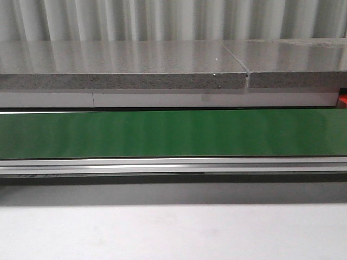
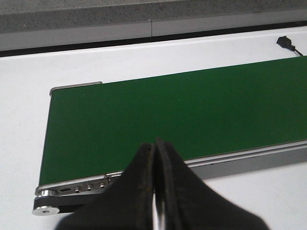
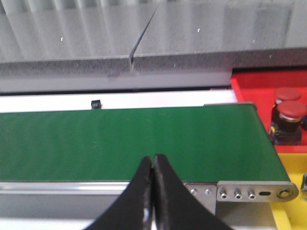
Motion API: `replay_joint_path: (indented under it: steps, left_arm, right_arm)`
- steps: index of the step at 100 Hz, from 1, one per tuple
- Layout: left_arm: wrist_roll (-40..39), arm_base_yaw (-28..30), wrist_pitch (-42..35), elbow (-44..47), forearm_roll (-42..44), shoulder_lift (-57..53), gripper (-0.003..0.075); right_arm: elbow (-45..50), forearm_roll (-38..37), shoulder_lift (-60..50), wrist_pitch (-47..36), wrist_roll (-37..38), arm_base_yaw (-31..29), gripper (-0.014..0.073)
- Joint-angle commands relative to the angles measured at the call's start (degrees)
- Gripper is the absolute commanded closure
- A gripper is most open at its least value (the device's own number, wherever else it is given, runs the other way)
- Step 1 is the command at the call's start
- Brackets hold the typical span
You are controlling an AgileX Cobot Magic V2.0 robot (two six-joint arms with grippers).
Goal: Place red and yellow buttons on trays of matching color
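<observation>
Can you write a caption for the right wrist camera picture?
Shut right gripper above the bare green belt, two red buttons already on the red tray.

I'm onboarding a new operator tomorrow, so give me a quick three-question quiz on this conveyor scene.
1. True or false: a button is riding on the green belt.
2. Multiple choice: the two red-capped buttons stand in A) the yellow tray, B) the red tray, C) on the belt.
3. Fill in: both the left hand and the right hand are ___ and hold nothing.

Key
1. False; the belt is bare in all three views.
2. B; they stand in the red tray off the belt's end, with the yellow tray beside it.
3. Shut.
</observation>
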Motion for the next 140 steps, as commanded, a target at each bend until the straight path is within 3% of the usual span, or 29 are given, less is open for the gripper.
replay_joint_path:
  steps: [1, 22, 140]
  left_arm:
    - [0.13, -0.42, -4.58, -1.41, -0.3, 0.07, 0.0741]
    - [0.13, -0.42, -4.58, -1.41, -0.3, 0.07, 0.0741]
    - [0.13, -0.42, -4.58, -1.41, -0.3, 0.18, 0.0741]
  right_arm:
    - [1.25, -0.56, -1.0, -10.29, 0.62, -1.08, 0.0665]
    - [3.67, -9.12, -6.52, -10.62, 5.3, -4.88, 0.0665]
    - [3.66, -9.49, -8.84, -9.34, 5.3, -5.36, 0.0665]
